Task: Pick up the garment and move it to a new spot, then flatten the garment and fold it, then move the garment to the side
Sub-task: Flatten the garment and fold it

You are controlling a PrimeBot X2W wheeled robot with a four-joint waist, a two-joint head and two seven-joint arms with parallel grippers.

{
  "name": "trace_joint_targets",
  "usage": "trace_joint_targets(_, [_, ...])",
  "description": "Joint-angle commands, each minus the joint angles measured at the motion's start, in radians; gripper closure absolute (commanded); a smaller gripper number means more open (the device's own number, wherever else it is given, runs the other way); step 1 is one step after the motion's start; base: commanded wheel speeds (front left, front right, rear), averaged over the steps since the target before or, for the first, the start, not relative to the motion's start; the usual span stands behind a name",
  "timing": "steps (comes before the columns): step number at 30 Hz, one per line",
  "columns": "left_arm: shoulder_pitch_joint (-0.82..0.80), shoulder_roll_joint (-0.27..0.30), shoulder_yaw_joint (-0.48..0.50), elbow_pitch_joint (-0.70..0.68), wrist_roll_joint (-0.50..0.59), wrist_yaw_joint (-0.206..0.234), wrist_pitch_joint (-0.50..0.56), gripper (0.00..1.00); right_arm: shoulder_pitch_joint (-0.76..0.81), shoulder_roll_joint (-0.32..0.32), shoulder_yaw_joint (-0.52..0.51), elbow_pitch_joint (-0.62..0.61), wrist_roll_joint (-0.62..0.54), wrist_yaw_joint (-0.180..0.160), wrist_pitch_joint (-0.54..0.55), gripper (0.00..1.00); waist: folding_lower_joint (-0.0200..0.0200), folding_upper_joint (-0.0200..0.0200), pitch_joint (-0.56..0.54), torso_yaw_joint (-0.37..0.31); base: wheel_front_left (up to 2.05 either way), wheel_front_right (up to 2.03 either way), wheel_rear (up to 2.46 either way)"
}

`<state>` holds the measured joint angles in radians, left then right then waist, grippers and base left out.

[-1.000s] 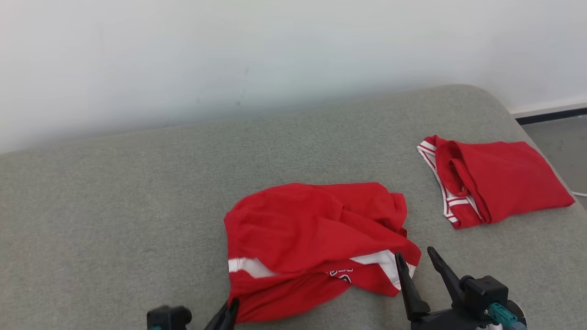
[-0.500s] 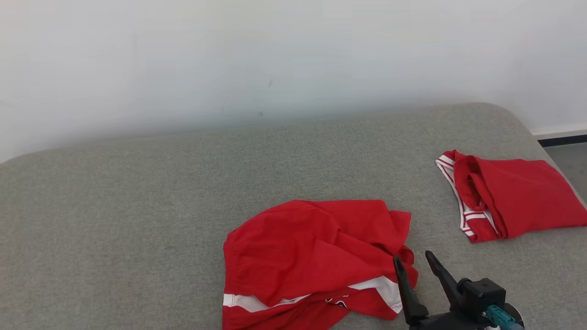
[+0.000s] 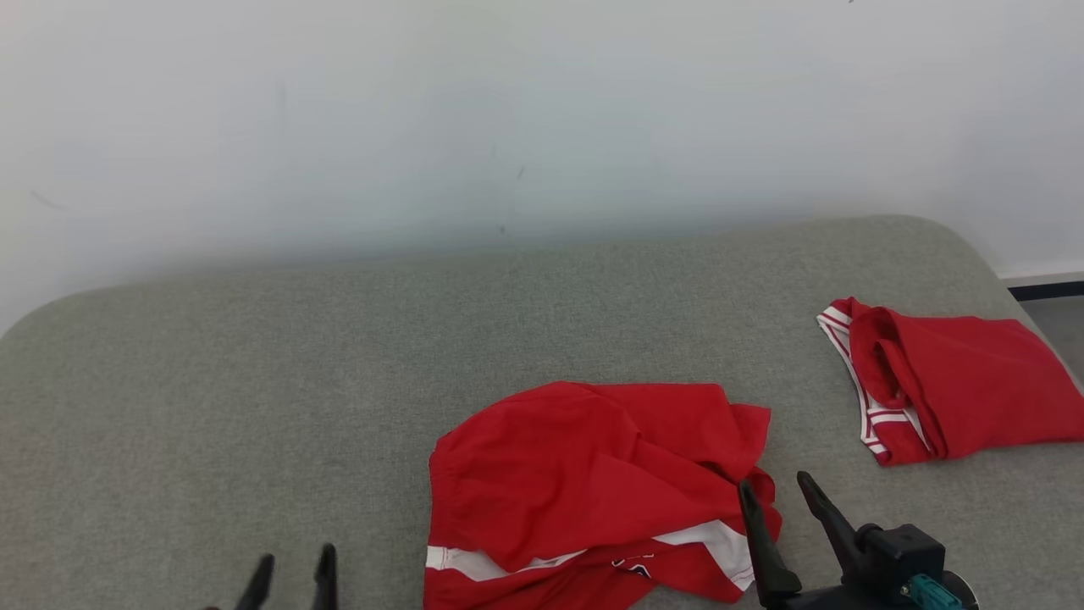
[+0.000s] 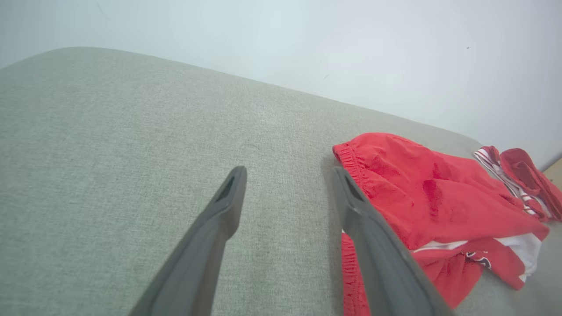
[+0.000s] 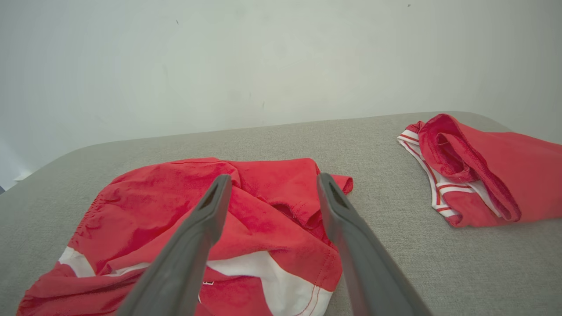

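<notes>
A crumpled red garment (image 3: 593,483) with white stripes lies on the grey padded surface (image 3: 254,381), near its front edge. My left gripper (image 3: 296,555) stands open to the left of it, apart from the cloth. In the left wrist view the left gripper (image 4: 288,171) has nothing between its fingers, and the garment (image 4: 421,197) lies just right of the right finger. My right gripper (image 3: 774,480) is open at the garment's right edge. In the right wrist view the right gripper (image 5: 273,176) hovers over the garment (image 5: 175,206) with nothing gripped.
A second red garment (image 3: 957,390), folded, with white-striped trim, rests at the far right of the surface, near the rounded edge; it also appears as the folded garment (image 5: 491,166) in the right wrist view. A pale wall rises behind. A strip of floor (image 3: 1059,309) lies past the right edge.
My left gripper was shut on the garment's lower left edge; it has let go, opened and moved left. The head camera has tilted up, shifting the scene down. The right gripper stayed open.
</notes>
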<state>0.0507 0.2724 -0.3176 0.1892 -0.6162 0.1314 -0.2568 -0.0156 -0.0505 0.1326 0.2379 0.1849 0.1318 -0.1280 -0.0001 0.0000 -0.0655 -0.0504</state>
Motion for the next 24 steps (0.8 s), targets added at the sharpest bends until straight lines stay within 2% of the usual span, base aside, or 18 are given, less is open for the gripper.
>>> trace_joint_targets(1, [0.013,0.001,0.031,-0.023,0.020,0.004,-0.007,0.00,0.015,0.000,-0.007,-0.004,-0.008,-0.003,-0.009,0.00,0.0001,0.0000,-0.007,0.005,0.00,0.00,0.00])
trace_joint_targets(6, [0.033,-0.046,0.161,-0.123,0.124,-0.010,-0.007,0.00,0.017,-0.001,-0.034,0.004,-0.022,-0.003,-0.022,0.00,0.0001,0.0000,-0.020,0.015,0.00,0.00,0.00])
trace_joint_targets(11, [0.041,-0.100,0.241,-0.159,0.197,-0.052,-0.007,0.00,0.023,-0.001,-0.059,0.009,-0.028,-0.003,-0.034,0.00,0.0001,0.0000,-0.030,0.025,0.00,0.00,0.00])
trace_joint_targets(18, [0.063,-0.135,0.264,-0.102,0.270,-0.098,-0.007,0.00,0.030,-0.007,-0.053,0.033,-0.031,-0.003,-0.047,0.00,0.0001,0.0000,-0.053,0.030,0.00,0.00,0.00])
trace_joint_targets(24, [0.075,-0.156,0.272,-0.051,0.304,-0.121,-0.007,0.00,0.037,-0.005,-0.048,0.045,-0.033,-0.003,-0.044,0.00,0.0001,0.0000,-0.071,0.038,0.00,0.00,0.00])
